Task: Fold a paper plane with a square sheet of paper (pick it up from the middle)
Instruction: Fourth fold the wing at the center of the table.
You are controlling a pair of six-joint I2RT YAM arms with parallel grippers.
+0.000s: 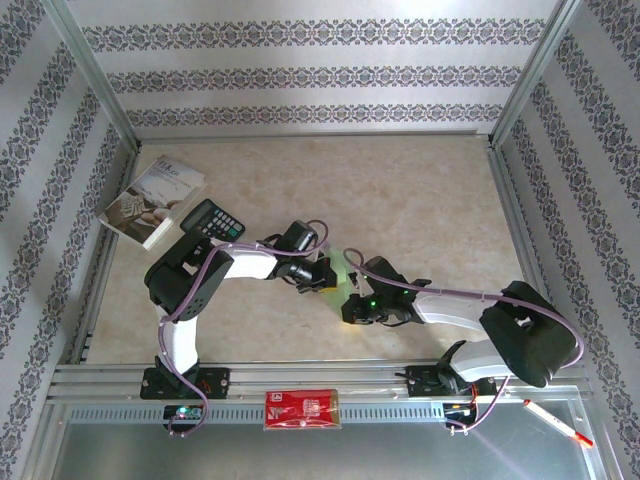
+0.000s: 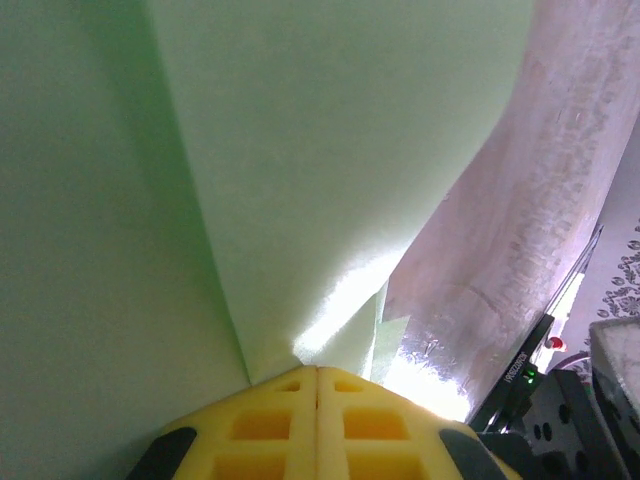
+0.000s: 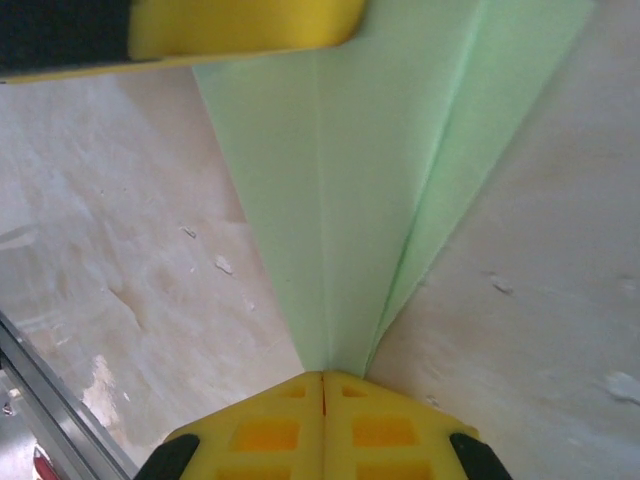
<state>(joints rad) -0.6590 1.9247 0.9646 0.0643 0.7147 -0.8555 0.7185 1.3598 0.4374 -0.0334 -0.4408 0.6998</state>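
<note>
Nothing legible: print on the booklet (image 1: 155,198), the red packet (image 1: 302,410) and a black bracket (image 2: 520,372) is too small.

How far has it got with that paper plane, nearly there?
Done: the green paper is not a flat square; long creases and stacked layers narrow it to a slim strip. In hand: the left gripper and the right gripper are both shut on it, the right at one end, the left partway along. Left: I can't tell if wings are formed; a last fold and setting it on the table probably remain.
</note>
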